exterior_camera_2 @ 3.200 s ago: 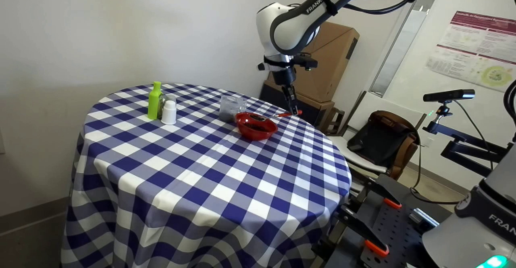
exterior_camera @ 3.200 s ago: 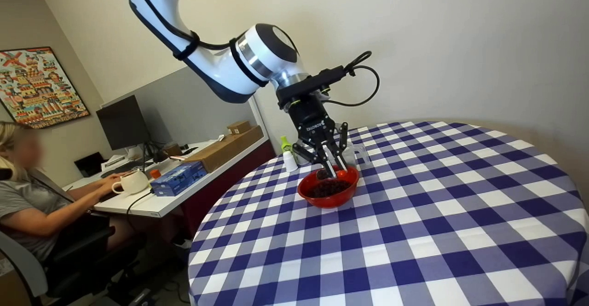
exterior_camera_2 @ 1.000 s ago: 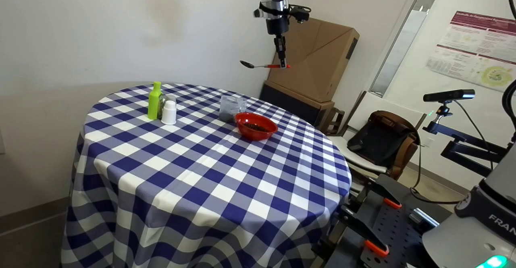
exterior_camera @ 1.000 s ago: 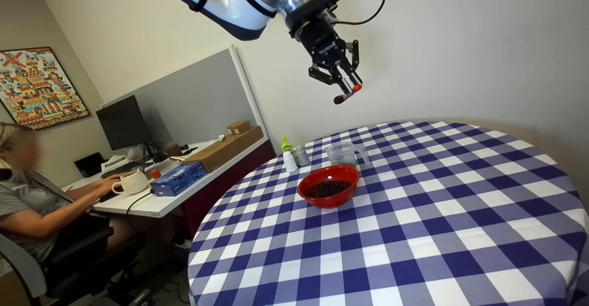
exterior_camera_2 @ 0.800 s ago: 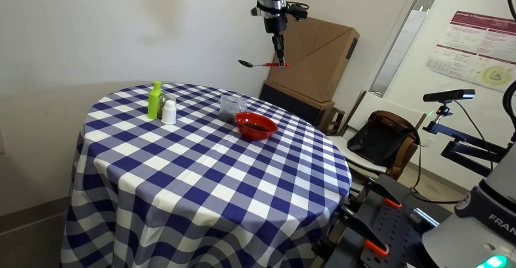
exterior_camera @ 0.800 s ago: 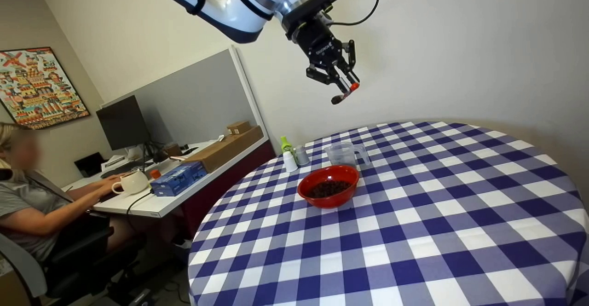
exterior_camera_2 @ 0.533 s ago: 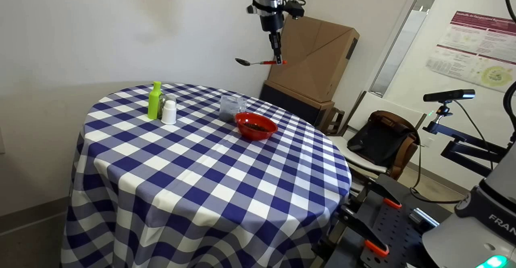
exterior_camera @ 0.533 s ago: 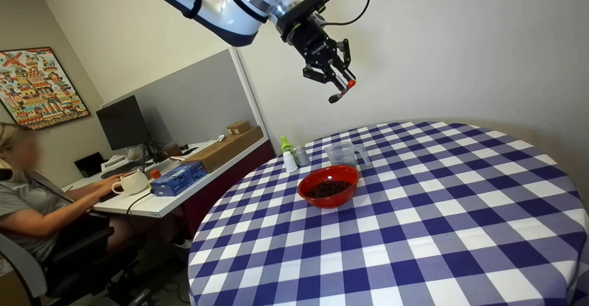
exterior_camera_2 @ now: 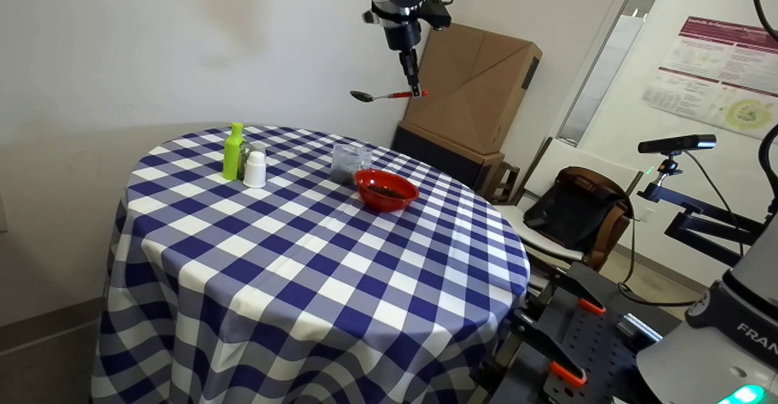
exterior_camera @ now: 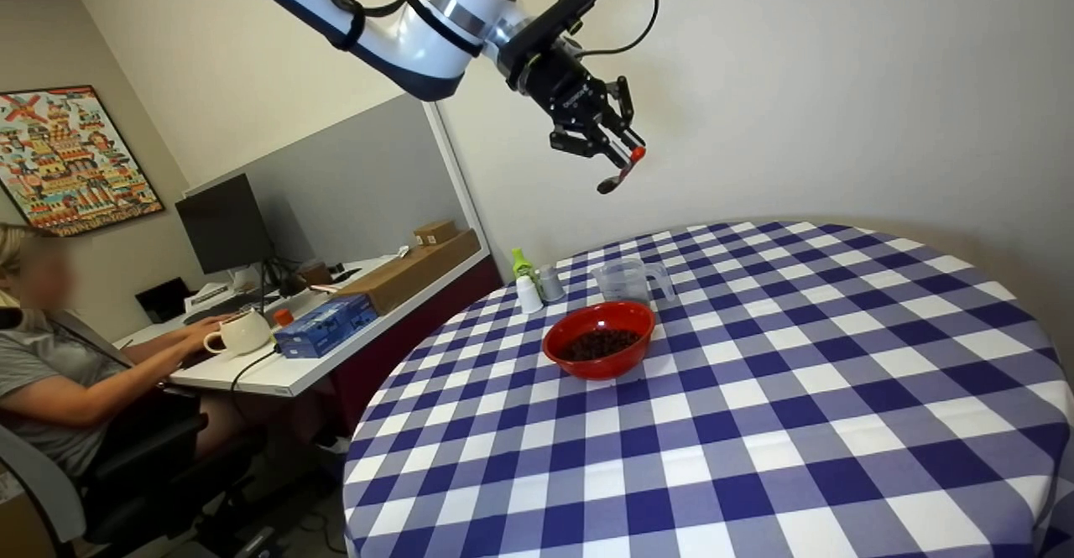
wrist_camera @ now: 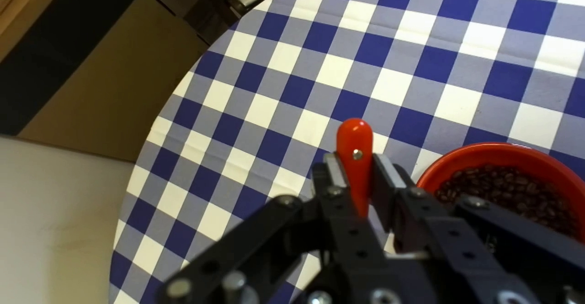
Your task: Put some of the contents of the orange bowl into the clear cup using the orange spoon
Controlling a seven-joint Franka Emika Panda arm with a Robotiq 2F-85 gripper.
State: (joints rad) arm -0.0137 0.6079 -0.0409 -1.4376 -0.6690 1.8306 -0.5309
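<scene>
My gripper [exterior_camera: 628, 157] is shut on the red-orange handle of the orange spoon [wrist_camera: 355, 141], high above the table; it also shows in an exterior view [exterior_camera_2: 416, 93]. The spoon [exterior_camera_2: 363, 96] is held roughly level, its metal end pointing away from the fingers and looking dark, as with beans on it. The orange bowl [exterior_camera: 600, 369], holding dark brown beans, stands on the table below; it also shows in an exterior view [exterior_camera_2: 384, 205] and at the right of the wrist view [wrist_camera: 525, 151]. The clear cup [exterior_camera_2: 351, 162], with a handle, stands upright beside the bowl [exterior_camera: 625, 279]. The wrist view does not show the cup.
A green bottle [exterior_camera_2: 232, 154], a white shaker [exterior_camera_2: 255, 171] and a grey shaker [exterior_camera: 550, 284] stand together on the checkered table [exterior_camera_2: 292, 264]. Cardboard boxes [exterior_camera_2: 477, 88] stand beyond the table edge. A person [exterior_camera: 59, 365] sits at a desk [exterior_camera: 277, 382].
The spoon was at the bowl about three seconds ago and has been lifted well above it. Over the last second, gripper and spoon have drifted slightly left in both exterior views. Bowl and cup have not moved.
</scene>
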